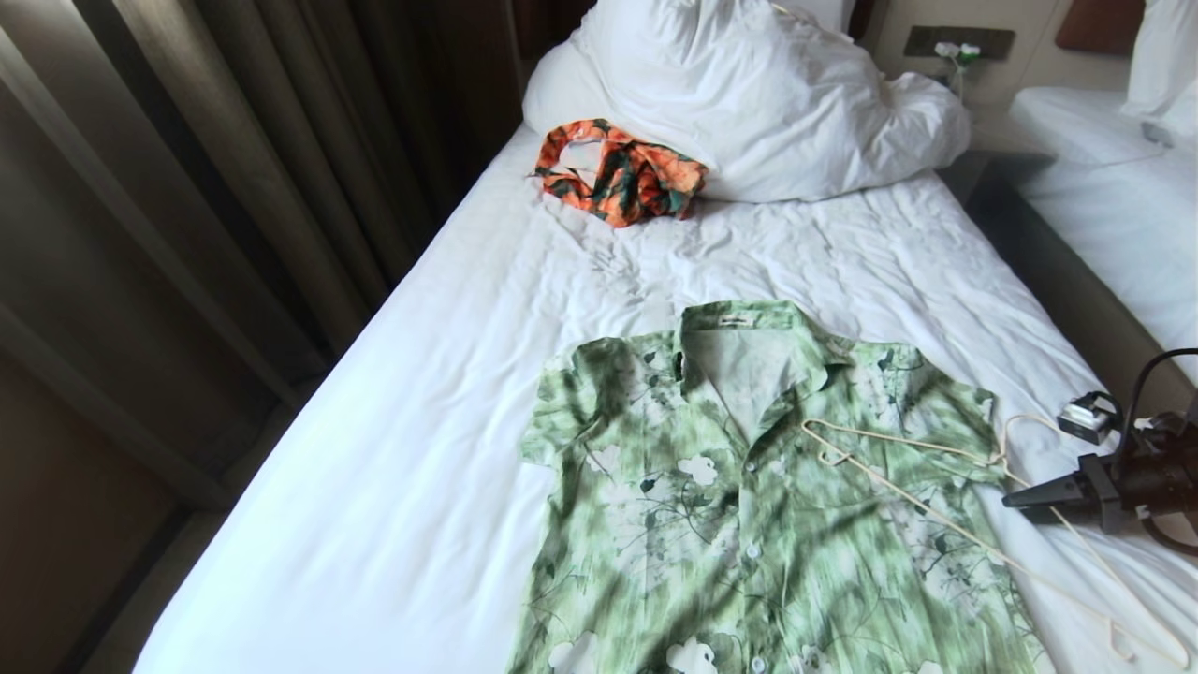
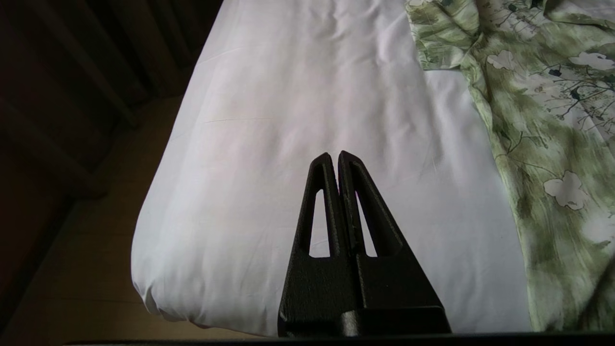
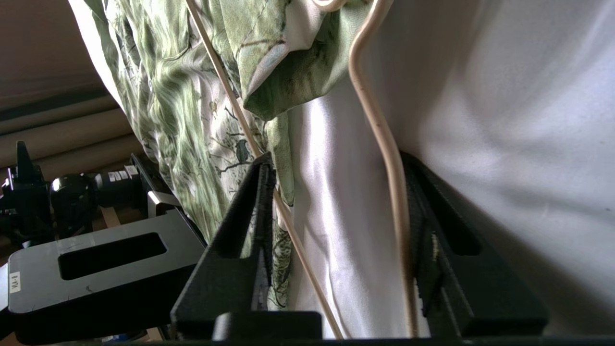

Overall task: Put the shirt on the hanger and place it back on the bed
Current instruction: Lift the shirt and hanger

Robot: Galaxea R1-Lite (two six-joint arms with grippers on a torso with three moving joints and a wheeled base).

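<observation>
Closure of the half-open right tool is best finished squarely on both hanger wires, clear of the shirt sleeve.

No readable text: the shirt has a small collar label with lettering too small to make out, and a white sticker on a black robot part in the right wrist view is likewise illegible.

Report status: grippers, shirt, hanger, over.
Right gripper open, astride hanger wires at bed edge. Left gripper shut, idle over sheet. Shirt flat, unhung. Nothing blocking.
</observation>
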